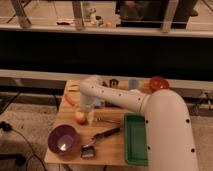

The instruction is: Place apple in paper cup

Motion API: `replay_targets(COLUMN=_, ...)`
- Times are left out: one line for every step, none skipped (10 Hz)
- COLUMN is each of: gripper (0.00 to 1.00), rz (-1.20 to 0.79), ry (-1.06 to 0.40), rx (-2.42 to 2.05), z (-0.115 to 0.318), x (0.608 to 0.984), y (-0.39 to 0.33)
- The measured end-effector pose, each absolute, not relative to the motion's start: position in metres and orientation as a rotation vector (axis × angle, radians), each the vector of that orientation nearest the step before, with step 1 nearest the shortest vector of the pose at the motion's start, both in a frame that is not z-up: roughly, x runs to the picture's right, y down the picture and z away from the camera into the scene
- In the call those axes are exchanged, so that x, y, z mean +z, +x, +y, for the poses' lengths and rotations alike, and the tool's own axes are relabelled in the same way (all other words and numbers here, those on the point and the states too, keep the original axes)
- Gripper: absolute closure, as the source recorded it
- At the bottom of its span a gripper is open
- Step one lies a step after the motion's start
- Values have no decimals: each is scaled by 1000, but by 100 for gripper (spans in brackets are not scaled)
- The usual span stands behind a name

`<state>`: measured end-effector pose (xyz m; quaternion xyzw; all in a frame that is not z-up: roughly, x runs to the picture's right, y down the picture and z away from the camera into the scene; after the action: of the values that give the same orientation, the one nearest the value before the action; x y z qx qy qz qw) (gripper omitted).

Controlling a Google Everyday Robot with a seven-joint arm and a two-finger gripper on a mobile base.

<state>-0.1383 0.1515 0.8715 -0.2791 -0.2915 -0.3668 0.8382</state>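
Note:
The apple [80,117], small, round and yellow-orange with a red blush, lies on the wooden table [112,147] left of centre. My gripper [89,115] hangs down from the white arm [117,97], right beside the apple on its right side and low over the table. A pale cup [133,84] stands at the back of the table, to the right of the gripper and well apart from the apple. I cannot tell whether the gripper touches the apple.
A purple bowl [62,139] sits at the front left. A green tray [136,139] lies at the front right. A red bowl [158,83] stands at the back right. An orange carrot [70,99] lies at the left edge. Dark utensils [102,135] lie in front of the apple.

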Motion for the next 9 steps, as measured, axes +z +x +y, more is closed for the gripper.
replay_targets(gripper=20, rz=-621, ry=-590, rx=-776, z=151, x=871, y=-139)
replay_targets(gripper=20, rz=-627, ry=-590, rx=-775, z=151, x=871, y=-140)
replay_targets(gripper=20, rz=-631, ry=-589, rx=-776, z=151, x=870, y=-140)
replay_targets(gripper=20, rz=-637, ry=-590, rx=-779, z=151, x=870, y=-142)
replay_targets(gripper=20, rz=-646, ry=-595, rx=-784, z=151, x=869, y=-144)
replay_targets(gripper=20, rz=-656, ry=-601, rx=-786, z=151, x=868, y=-145)
replay_targets(gripper=20, rz=-664, ry=-610, rx=-787, z=152, x=867, y=-148)
replay_targets(gripper=20, rz=-672, ry=-615, rx=-787, z=152, x=865, y=-151)
replay_targets(gripper=20, rz=-678, ry=-624, rx=-789, z=153, x=864, y=-153)
